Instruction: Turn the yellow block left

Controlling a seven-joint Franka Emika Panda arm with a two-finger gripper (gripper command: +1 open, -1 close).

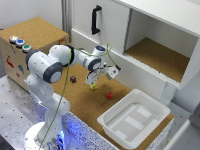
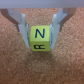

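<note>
from the wrist i see the fingers [image 2: 40, 31] closed on the yellow block [image 2: 40, 39], one finger pressed to each side of it. the block's upper face shows a black letter n, and the face below it shows another black mark that i can't read clearly. cork surface [image 2: 65, 65] fills the rest of that view, and i can't tell whether the block rests on it or hangs just above.

in the exterior view the white arm [image 1: 47, 67] reaches over the cork surface with the block a small yellow speck at its tip, low over the cork. a dark maroon cube [image 1: 73, 79] lies near it toward the exterior view's left, and a red cube [image 1: 109, 95] lies near it toward the exterior view's right. a white tray [image 1: 112, 125] sits further right at the surface's edge. behind stands a white cabinet [image 1: 150, 30] with a black handle [image 1: 95, 20] and an open compartment.
</note>
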